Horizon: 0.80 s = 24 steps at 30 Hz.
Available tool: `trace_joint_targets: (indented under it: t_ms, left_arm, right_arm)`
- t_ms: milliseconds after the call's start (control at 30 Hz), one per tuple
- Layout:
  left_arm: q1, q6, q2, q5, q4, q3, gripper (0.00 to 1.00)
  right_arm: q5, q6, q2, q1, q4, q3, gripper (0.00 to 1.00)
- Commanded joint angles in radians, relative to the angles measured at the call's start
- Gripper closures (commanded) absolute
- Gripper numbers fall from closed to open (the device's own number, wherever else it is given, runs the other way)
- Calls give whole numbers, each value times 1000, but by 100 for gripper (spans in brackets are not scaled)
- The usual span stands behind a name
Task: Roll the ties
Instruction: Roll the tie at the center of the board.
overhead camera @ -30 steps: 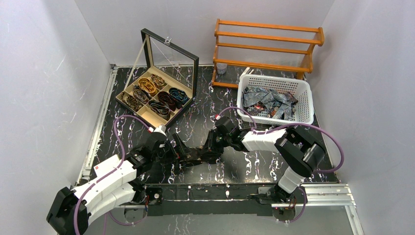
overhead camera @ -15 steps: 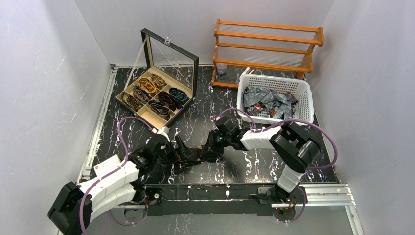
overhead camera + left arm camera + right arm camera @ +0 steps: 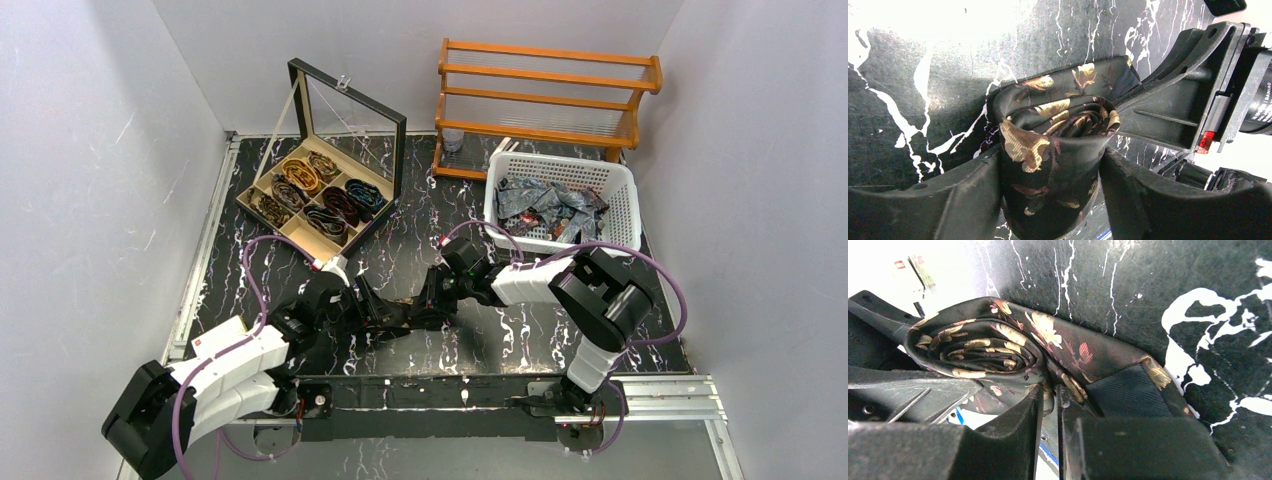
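A dark tie with gold floral spots is wound into a coil on the black marbled table. My left gripper is shut on the coil, a finger on each side. My right gripper is shut on the tie's loose outer layer beside the coil, and the dark lining of the tail shows next to it. In the top view both grippers meet over the coil at the table's near middle. Rolled ties fill all but the nearest of the compartments of the open wooden box. Loose ties lie in the white basket.
A wooden rack stands at the back behind the basket. The box's glass lid stands upright. Purple cables loop from both arms. A metal rail runs along the table's near edge.
Both arms have shifted slightly, the left forearm swinging a little, while both grippers stay shut on the tie at the same spot.
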Motion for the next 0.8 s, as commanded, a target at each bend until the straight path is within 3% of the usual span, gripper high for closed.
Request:
trace_joint_targets:
  t_ms: [0, 300, 500, 767]
  left_arm:
    - [2, 28, 9, 4, -19, 36, 52]
    - [1, 72, 33, -77, -230, 158, 62]
    - [1, 102, 56, -107, -312, 221, 65]
    - [-5, 146, 108, -225, -470, 341, 70]
  right_arm:
    - [-13, -10, 24, -3, -4, 35, 76]
    - [45, -122, -101, -4, -120, 80, 64]
    - [253, -236, -129, -4, -312, 128, 65]
    - [222, -273, -52, 1, -345, 152, 68]
